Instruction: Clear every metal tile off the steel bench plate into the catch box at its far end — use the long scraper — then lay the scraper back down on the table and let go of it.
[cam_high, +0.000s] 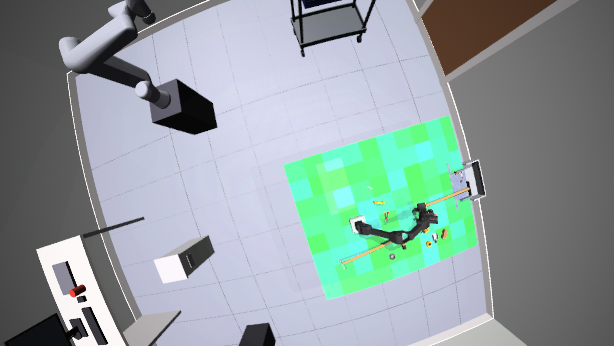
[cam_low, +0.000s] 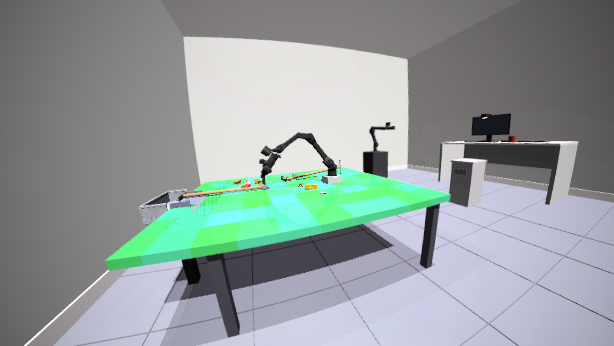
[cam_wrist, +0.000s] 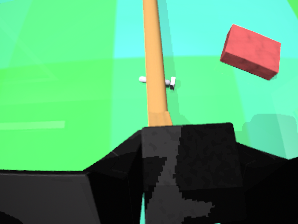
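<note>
My gripper (cam_high: 423, 206) (cam_low: 264, 186) (cam_wrist: 167, 135) is shut on the near part of the long scraper's orange handle (cam_high: 447, 196) (cam_low: 225, 191) (cam_wrist: 156, 60). The handle reaches from the fingers to the far table edge. The scraper's dark head (cam_high: 468, 186) is at the side of the plate towards the box. The steel bench plate (cam_high: 456, 187) lies at that edge. A few small pieces (cam_high: 459, 174) show on the plate, too small to identify surely as tiles. The grey catch box (cam_high: 483, 186) (cam_low: 150, 213) hangs just beyond the plate; its contents cannot be made out.
A red block (cam_wrist: 251, 51) (cam_low: 246, 185) lies right of the handle in the wrist view. A bolt (cam_wrist: 173, 83) lies across beneath the handle. A second long orange stick (cam_high: 365, 254) lies near the arm's base. A yellow block (cam_high: 379, 202) (cam_low: 311, 187) and red-handled pliers (cam_high: 386, 215) lie nearby.
</note>
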